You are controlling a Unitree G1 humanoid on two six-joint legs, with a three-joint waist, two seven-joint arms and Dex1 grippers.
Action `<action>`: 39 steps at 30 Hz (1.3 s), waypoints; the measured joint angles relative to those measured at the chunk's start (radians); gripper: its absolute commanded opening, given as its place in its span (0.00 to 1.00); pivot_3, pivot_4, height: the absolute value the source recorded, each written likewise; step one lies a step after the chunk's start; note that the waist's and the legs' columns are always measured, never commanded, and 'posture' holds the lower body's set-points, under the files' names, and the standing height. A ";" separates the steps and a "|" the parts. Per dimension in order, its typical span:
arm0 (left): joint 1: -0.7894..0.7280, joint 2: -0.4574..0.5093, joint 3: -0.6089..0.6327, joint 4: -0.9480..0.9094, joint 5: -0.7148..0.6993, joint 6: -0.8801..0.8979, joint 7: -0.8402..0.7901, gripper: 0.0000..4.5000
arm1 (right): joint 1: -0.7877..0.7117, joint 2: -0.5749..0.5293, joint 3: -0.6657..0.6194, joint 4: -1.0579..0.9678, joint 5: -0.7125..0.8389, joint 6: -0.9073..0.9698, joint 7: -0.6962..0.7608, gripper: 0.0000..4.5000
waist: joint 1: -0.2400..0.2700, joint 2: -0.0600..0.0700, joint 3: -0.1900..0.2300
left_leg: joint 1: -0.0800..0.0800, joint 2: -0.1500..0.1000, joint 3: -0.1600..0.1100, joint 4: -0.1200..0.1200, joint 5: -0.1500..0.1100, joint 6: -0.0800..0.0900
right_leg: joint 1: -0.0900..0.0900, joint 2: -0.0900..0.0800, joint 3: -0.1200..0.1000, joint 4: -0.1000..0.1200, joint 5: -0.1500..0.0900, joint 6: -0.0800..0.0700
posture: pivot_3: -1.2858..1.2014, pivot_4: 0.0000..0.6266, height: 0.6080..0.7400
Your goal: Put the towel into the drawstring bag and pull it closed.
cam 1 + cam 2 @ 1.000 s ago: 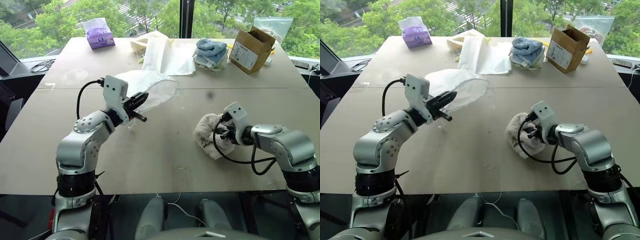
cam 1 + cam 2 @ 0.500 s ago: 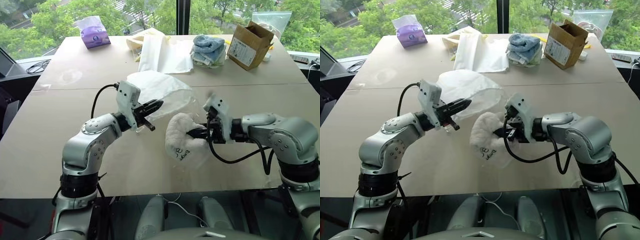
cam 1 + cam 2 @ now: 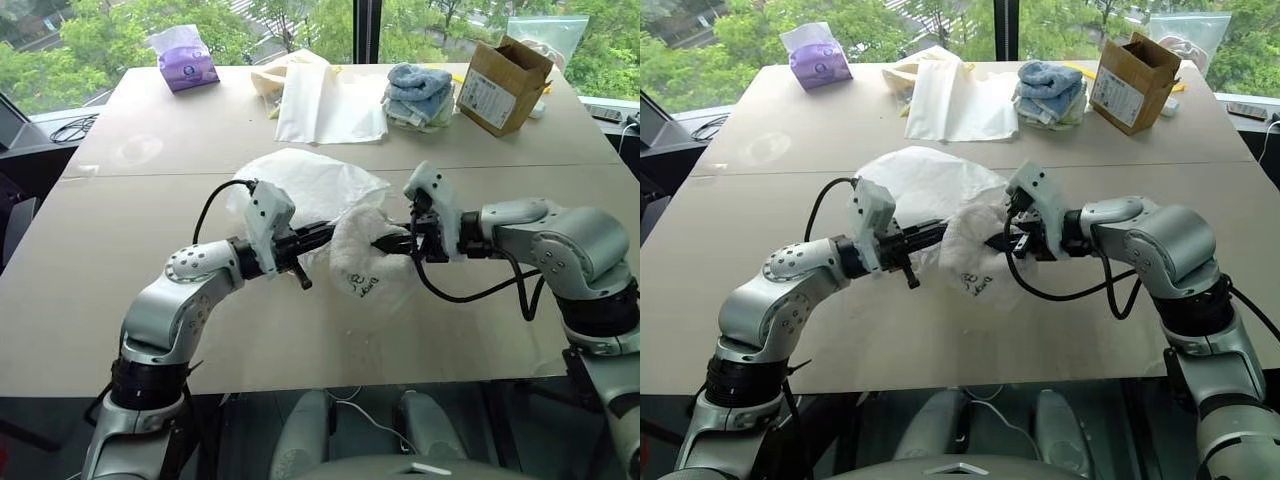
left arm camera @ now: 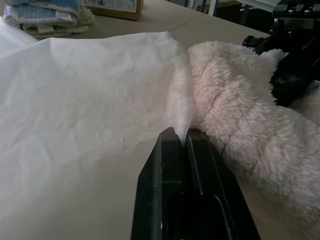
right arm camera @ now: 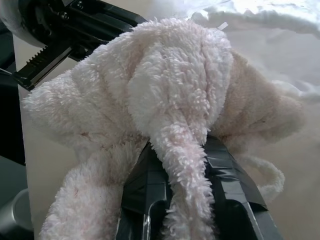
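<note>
Holding the towel (image 3: 366, 262), its tag lettering unreadable, our right gripper (image 3: 392, 243) reaches left; our left gripper (image 3: 322, 232), level, pinches the drawstring bag (image 3: 310, 185)

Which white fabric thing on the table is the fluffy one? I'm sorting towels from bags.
The towel, clamped in the right gripper near the table's middle. It is thick pile; the drawstring bag behind it and the flat sheet-like bag farther back are thin and smooth.
</note>
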State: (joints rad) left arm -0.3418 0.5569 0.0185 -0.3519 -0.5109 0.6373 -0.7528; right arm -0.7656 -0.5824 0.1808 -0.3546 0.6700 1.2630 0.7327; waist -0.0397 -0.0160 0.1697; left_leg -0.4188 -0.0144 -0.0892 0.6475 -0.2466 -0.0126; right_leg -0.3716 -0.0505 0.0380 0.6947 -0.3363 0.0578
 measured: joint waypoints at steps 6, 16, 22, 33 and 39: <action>0.000 -0.001 0.001 0.007 0.009 -0.020 0.008 0.00 | -0.027 -0.014 -0.041 -0.020 0.051 0.005 0.023 0.02 | -0.002 0.000 0.000 | 0.000 0.000 0.000 0.001 0.000 0.000 | 0.000 0.001 0.001 0.001 0.000 0.000 | 0.52 0.24 1.00; 0.000 0.000 0.003 0.010 0.000 -0.038 -0.007 0.00 | -0.028 0.027 -0.006 0.035 0.012 -0.052 -0.003 0.02 | -0.002 0.000 0.000 | 0.001 0.000 0.001 0.002 0.000 0.000 | 0.000 0.001 0.001 0.002 0.000 0.000 | 0.52 0.24 1.00; 0.000 -0.001 0.014 0.012 -0.014 -0.044 -0.014 0.00 | -0.002 -0.012 0.151 0.123 -0.117 -0.114 0.004 0.02 | -0.002 0.000 0.000 | 0.000 0.000 0.001 0.002 0.000 0.000 | 0.000 0.001 0.001 0.002 0.000 0.000 | 0.52 0.24 1.00; -0.002 -0.012 0.020 0.009 -0.036 -0.042 -0.007 0.00 | 0.011 0.099 0.088 0.165 -0.127 -0.095 -0.042 0.02 | -0.003 0.000 0.000 | 0.001 0.000 0.000 0.003 0.000 0.000 | 0.000 0.001 0.001 0.002 0.000 0.000 | 0.52 0.24 1.00; 0.013 0.008 0.008 -0.015 -0.044 -0.032 -0.041 0.00 | 0.011 0.292 -0.192 0.247 -0.035 0.026 -0.185 0.02 | -0.002 0.000 0.000 | 0.001 0.000 0.001 0.003 0.000 0.000 | 0.000 0.001 0.001 0.003 0.000 0.000 | 0.52 0.24 1.00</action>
State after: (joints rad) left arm -0.3287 0.5653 0.0267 -0.3673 -0.5549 0.6057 -0.7936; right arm -0.7543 -0.2907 -0.0109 -0.1079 0.6354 1.2892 0.5475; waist -0.0418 -0.0162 0.1695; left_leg -0.4182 -0.0141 -0.0885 0.6506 -0.2463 -0.0129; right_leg -0.3714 -0.0494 0.0390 0.6980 -0.3362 0.0578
